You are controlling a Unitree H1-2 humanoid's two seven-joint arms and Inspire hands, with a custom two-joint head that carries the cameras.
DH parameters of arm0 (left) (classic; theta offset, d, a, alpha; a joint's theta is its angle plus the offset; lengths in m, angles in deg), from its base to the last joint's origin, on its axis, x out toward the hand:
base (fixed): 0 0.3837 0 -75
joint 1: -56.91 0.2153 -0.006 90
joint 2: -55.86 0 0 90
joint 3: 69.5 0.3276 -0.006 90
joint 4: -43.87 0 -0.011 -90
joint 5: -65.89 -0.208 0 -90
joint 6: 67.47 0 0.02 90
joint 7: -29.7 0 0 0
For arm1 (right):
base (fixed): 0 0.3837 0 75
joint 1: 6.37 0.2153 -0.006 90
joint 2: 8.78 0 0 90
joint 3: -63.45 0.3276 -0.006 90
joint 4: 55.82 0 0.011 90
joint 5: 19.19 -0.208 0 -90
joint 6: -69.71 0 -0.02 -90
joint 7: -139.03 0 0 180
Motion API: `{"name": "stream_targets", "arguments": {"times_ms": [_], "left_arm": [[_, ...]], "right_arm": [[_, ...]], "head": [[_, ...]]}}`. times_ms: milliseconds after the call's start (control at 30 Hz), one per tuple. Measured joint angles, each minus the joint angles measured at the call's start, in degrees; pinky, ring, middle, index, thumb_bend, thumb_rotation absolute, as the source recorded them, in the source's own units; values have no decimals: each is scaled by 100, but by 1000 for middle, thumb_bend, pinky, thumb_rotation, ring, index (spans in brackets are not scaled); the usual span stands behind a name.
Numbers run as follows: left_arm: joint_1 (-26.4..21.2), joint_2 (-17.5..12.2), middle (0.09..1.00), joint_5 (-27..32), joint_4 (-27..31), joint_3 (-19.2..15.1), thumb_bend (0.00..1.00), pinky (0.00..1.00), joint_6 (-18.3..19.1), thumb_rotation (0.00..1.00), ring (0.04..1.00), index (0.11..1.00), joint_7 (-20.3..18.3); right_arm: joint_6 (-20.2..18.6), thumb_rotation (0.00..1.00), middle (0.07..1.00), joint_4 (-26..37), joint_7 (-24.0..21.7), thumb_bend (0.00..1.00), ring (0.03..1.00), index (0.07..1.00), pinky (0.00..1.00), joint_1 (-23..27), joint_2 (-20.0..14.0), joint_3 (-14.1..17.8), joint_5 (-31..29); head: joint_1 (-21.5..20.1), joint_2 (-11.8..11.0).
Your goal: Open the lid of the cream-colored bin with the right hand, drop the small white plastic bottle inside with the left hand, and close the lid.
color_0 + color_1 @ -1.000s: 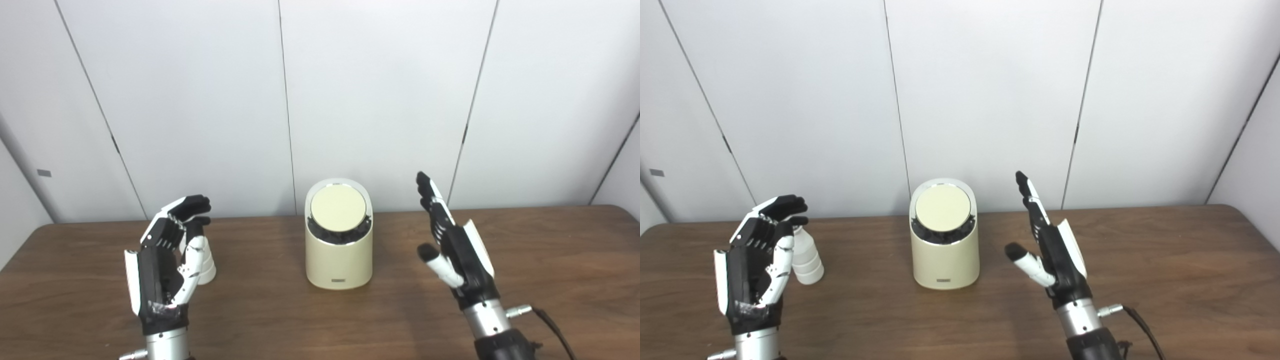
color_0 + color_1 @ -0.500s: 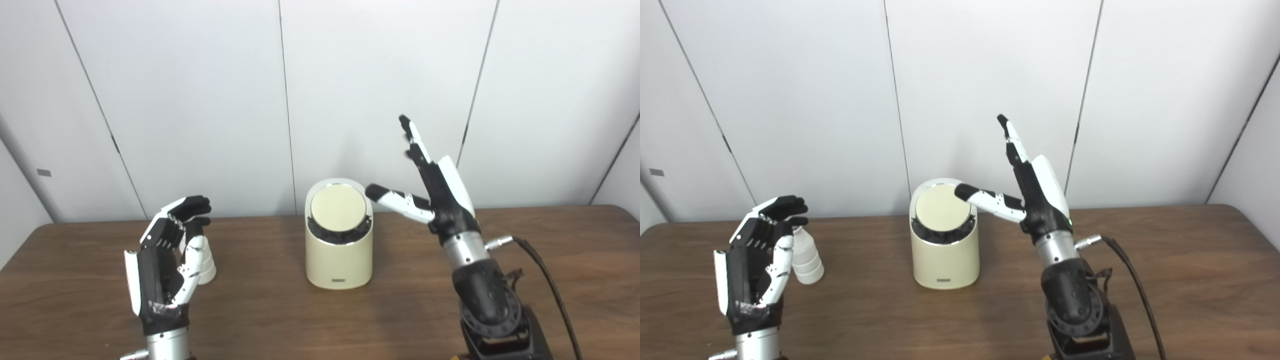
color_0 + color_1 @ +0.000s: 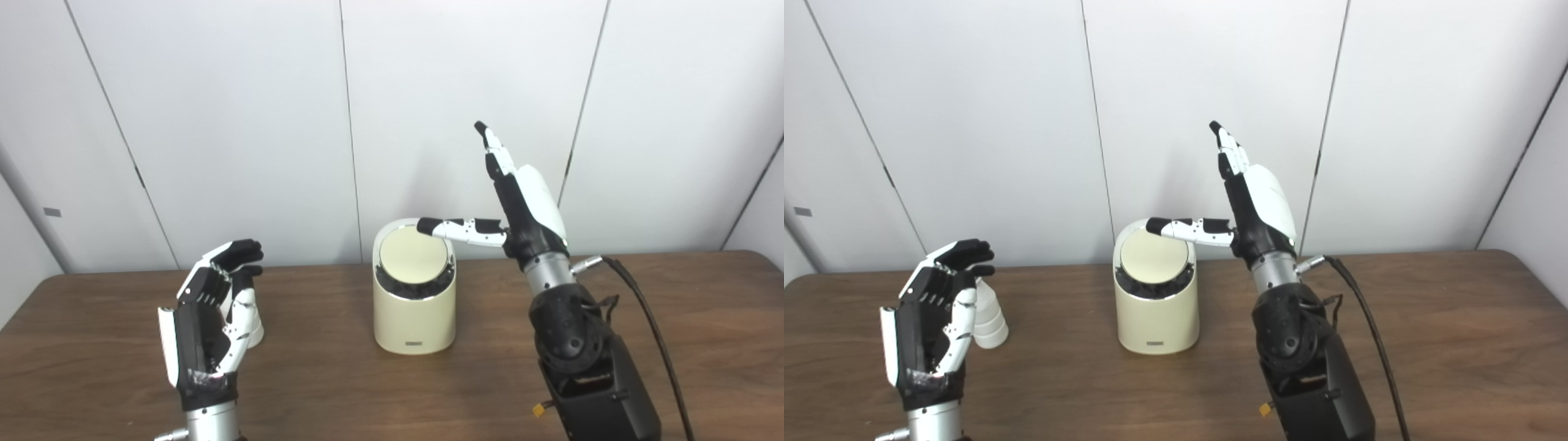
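Note:
A cream-colored bin (image 3: 415, 318) stands mid-table with its round lid (image 3: 413, 254) tilted toward me and ajar. My right hand (image 3: 520, 208) is raised beside it, open, fingers pointing up. Its thumb (image 3: 456, 228) reaches left over the lid's back rim; contact cannot be told. The small white plastic bottle (image 3: 989, 318) stands on the table at the left, mostly hidden behind my left hand (image 3: 205, 331) in the left eye view. That hand is upright and open, fingers curled loosely, just in front of the bottle and not holding it.
The brown wooden table (image 3: 674, 318) runs the width of the view, with a white panelled wall (image 3: 245, 122) behind. A black cable (image 3: 649, 324) trails from my right forearm toward the bottom right.
My right hand rose a little beside the bin and swung left, bringing its thumb over the lid's back edge. My left hand shifted slightly. The bin and bottle stayed put.

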Motion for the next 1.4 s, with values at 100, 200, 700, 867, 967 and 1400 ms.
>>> {"name": "stream_targets", "arguments": {"times_ms": [100, 200, 700, 867, 967, 1400], "left_arm": [[-5, 41, 686, -69, 0, -6, 283, 596, 0, 439, 672, 667, 2], [-7, 90, 686, -107, 1, -6, 280, 596, 0, 439, 672, 668, 2], [-36, 183, 686, -169, 60, -11, 283, 595, 1, 445, 670, 667, 17], [-37, 276, 683, -197, 87, -12, 277, 600, 35, 442, 670, 662, 15], [-37, 307, 686, -197, 93, -5, 271, 602, 35, 421, 673, 666, -1], [-44, 317, 685, -187, 99, -11, 275, 597, 35, 401, 672, 665, -5]], "right_arm": [[-2, 544, 1000, -274, 107, 1000, 1000, 1000, 980, 55, -2, -99, 152], [-2, 527, 1000, -543, 161, 1000, 1000, 1000, 998, 82, -6, -156, 262], [141, 453, 1000, -1347, 489, 1000, 1000, 1000, 1000, 212, -265, -563, 450], [150, 457, 1000, -1441, 483, 1000, 1000, 1000, 1000, 206, -356, -582, 443], [123, 463, 1000, -1477, 413, 1000, 1000, 1000, 1000, 179, -405, -659, 479], [-16, 492, 1000, -1380, 235, 1000, 1000, 1000, 1000, 168, -500, -877, 591]], "head": [[26, 0], [35, 9], [114, 26], [132, 53], [149, 70], [158, 97]]}}
